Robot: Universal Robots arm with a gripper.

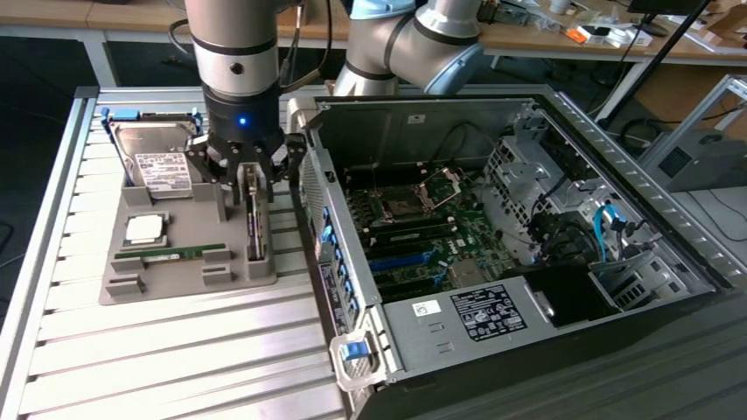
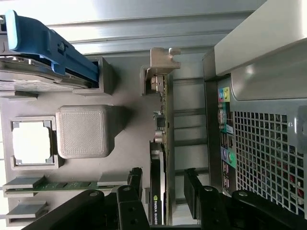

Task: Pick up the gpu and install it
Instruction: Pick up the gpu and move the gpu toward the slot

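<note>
The gpu stands on edge in a slot of the grey holder, next to the open computer case. It is a thin dark card with a silver bracket at its far end. My gripper hangs right over it, and its black fingers reach down on both sides of the card. In the wrist view the gpu runs between the fingers of the gripper, with a gap showing on the case side. The jaws are open and the card still sits in its slot.
The holder also carries a silver hard drive in a blue caddy, a square processor and a green memory stick. The case's perforated rear wall stands close beside the card. The motherboard lies exposed inside.
</note>
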